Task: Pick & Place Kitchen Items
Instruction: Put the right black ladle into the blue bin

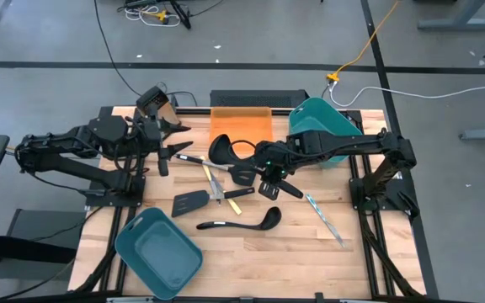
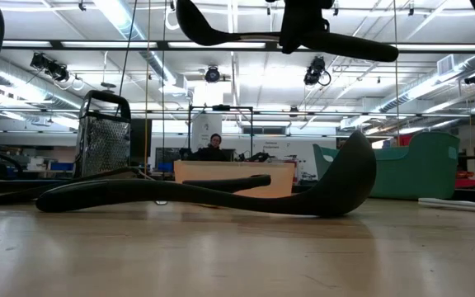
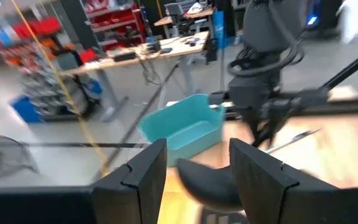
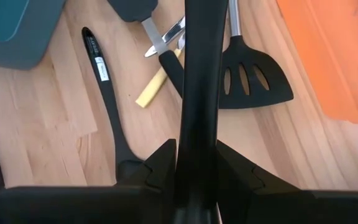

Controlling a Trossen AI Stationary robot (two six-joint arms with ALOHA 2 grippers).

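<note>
A black ladle [image 1: 226, 151] hangs over the middle of the table, with my right gripper [image 1: 269, 175] shut on it. In the low view it shows high above the board [image 2: 221, 29]. A second black ladle [image 1: 238, 223] lies flat on the wood nearer the front edge. Two black slotted spatulas [image 1: 190, 202] [image 4: 253, 78], a pale yellow-handled piece [image 4: 151, 90] and silver cutlery [image 1: 322, 217] also lie on the table. My left gripper [image 1: 175, 153] is raised at the table's left, open, with nothing between its fingers [image 3: 148, 174]. My right gripper pinches the ladle's handle [image 4: 197, 118] between its two fingers [image 4: 163, 165], around the middle of its length. The fingers slant down from the table's right side and lie across the handle. The ladle is lifted clear and roughly level, its bowl [image 1: 221, 150] toward the left.
An orange tray [image 1: 238, 126] lies at the far middle. One teal bin [image 1: 318, 126] stands at the far right under my right arm, another [image 1: 157, 251] at the near left. A box grater [image 1: 158, 103] stands at the far left. Bare wood shows at the near right.
</note>
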